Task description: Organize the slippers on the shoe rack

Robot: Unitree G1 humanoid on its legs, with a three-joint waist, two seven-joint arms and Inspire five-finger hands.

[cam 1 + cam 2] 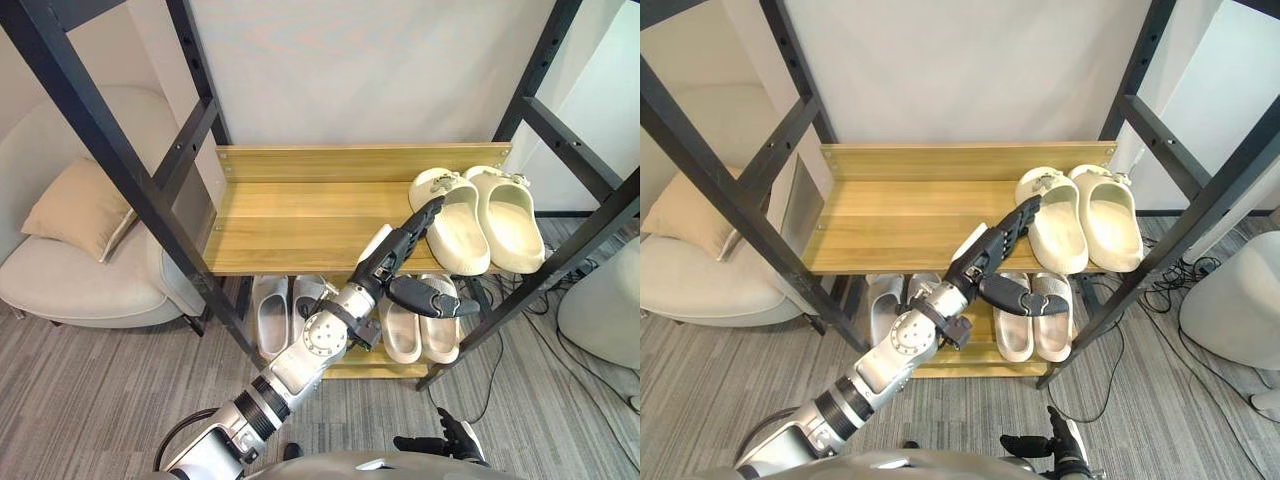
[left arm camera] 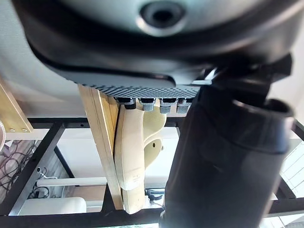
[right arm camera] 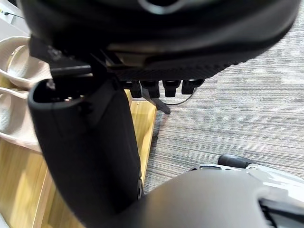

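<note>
A pair of cream slippers stands on the right end of the wooden top shelf (image 1: 300, 215): the left one (image 1: 455, 228) and the right one (image 1: 512, 215). My left hand (image 1: 395, 258) reaches across the shelf's front edge, open, with its straight fingers (image 1: 425, 215) against the left cream slipper's outer side and its thumb spread below. The left wrist view shows that slipper (image 2: 135, 156) just past the fingers. On the lower shelf lie a pale grey pair (image 1: 272, 312) at the left and a beige pair (image 1: 420, 335) at the right. My right hand (image 1: 440, 440) hangs low near the floor, its fingers relaxed.
Black slanted frame posts (image 1: 130, 175) flank the rack on both sides. A pale armchair (image 1: 70, 285) with a tan cushion (image 1: 80, 210) stands at the left. Cables (image 1: 530, 290) trail over the grey carpet at the right, beside a white rounded object (image 1: 605, 310).
</note>
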